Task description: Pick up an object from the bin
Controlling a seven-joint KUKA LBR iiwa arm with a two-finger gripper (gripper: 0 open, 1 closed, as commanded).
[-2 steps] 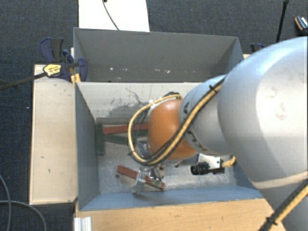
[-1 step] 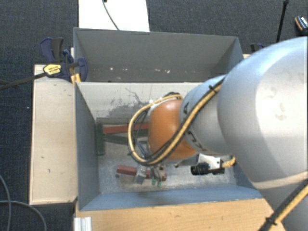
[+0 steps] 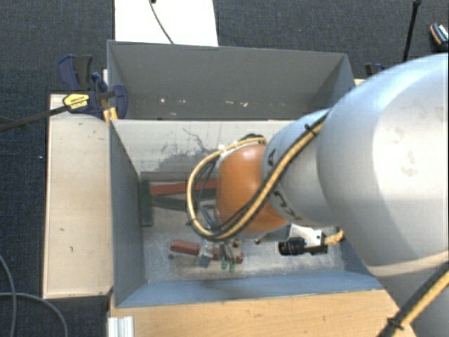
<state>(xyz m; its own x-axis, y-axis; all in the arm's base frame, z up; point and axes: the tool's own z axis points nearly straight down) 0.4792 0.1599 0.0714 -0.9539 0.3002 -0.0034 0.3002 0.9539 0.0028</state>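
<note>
Where the bin's floor runs up to its near wall, a short reddish-brown bar [image 3: 184, 247] lies flat, its long side along that wall. Just at its right end the gripper [image 3: 223, 258] hangs low, close to the floor, with small green and red bits showing at its tip. Whether it is released, clenched or grasping anything I cannot tell, since the wrist hides much of it. Above it sits the rounded orange cover [image 3: 242, 188], with a yellow-and-black cable [image 3: 193, 188] looped round its left side. To the right of the gripper, a black cylinder [image 3: 293, 246] is fixed to the wrist, above the floor, beside a white piece [image 3: 310, 232]. Further back on the left, a long red bar [image 3: 168, 188] lies next to a dark green piece [image 3: 145, 206], close to the left wall of the bin [image 3: 224, 76]. The big grey arm [image 3: 379, 167] covers the bin's right side.
</note>
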